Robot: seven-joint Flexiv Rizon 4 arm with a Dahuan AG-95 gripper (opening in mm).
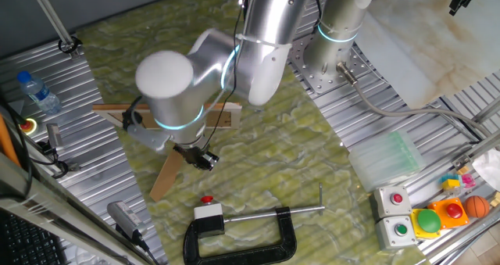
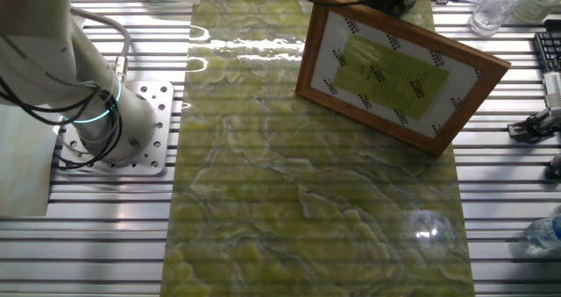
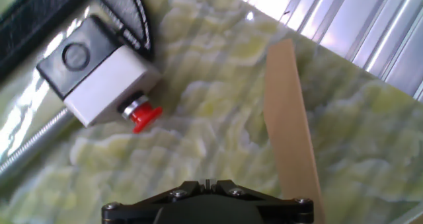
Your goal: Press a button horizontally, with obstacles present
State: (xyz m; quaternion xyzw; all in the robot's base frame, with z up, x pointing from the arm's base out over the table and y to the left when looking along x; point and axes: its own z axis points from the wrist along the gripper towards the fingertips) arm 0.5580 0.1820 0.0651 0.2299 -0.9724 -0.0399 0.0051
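- One gripper (image 1: 205, 160) works this scene; we see it low over the green mat (image 1: 312, 163), between the narrow wooden strip (image 1: 166, 173) and the button (image 1: 207, 199). In the hand view its black body shows at the bottom edge, with the fingertips, so we can tell that the fingers are closed.
- We note the button (image 3: 141, 113) points sideways out of its white box (image 3: 109, 78), stem parallel to the mat. That orientation, we judge, is why the hand, still above it, must get level with it.
- We find the box (image 1: 209, 213) seated in the jaws of the black C-clamp (image 1: 250, 238), apparently to hold it against a sideways push.
- We record the strip (image 3: 289, 118) just beside the hand on the mat; it is the back leg of a standing picture frame behind the gripper. We judge the approach lane to the red cap is narrowed, so the arm's elbow must stay clear of the wood.
- We see the button well apart from the strip, with bare mat between.
- Spare button housings (image 1: 397, 210) sit off the mat, untouched.
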